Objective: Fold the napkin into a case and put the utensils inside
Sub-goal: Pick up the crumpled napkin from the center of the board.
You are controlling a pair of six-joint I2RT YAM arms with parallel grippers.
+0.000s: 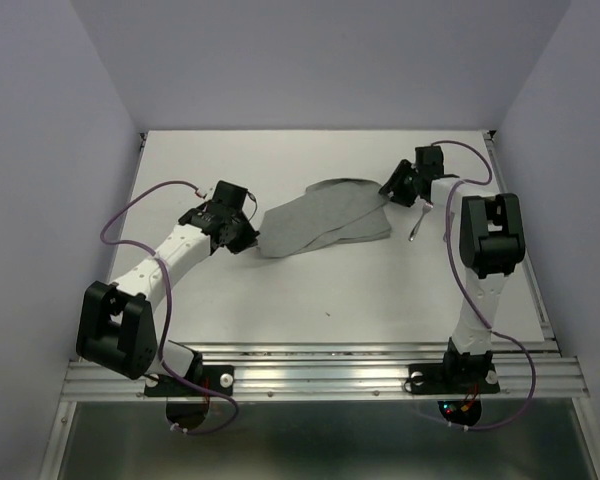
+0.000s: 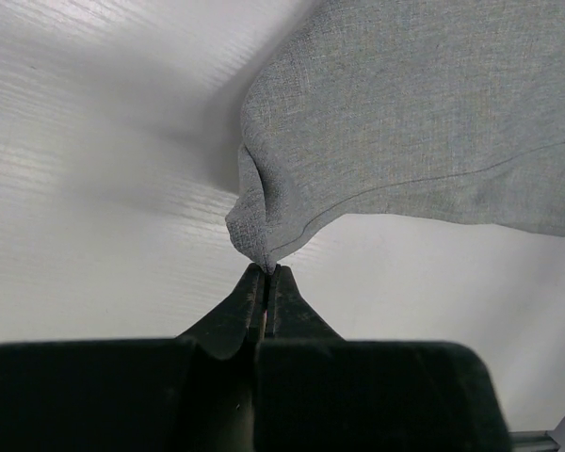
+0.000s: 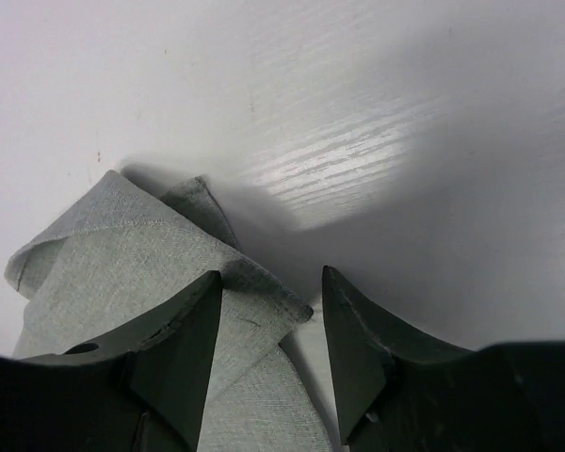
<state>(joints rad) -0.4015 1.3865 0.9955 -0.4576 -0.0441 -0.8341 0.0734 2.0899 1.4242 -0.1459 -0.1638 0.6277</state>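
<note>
Napkin point(image 2: 405, 122) corner pinched between pressed-together fingertips point(image 2: 251, 292) of left gripper point(image 1: 254, 240); held corner raised slightly off surface. Right gripper point(image 3: 268, 325) fingers spread, folded cloth edge lying between them, not clamped. Cloth grey, rumpled, partly folded, stretched between both grippers at mid-table. One silver utensil point(image 1: 418, 224) on table point(image 1: 330, 300) just right of cloth, beside right gripper; fork or knife, cannot tell.

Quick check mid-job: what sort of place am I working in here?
Probably a robot lab test cell, not a dining room: a white table boxed in by plain pale walls, an aluminium rail along its near edge, the napkin and a utensil on it.
</note>
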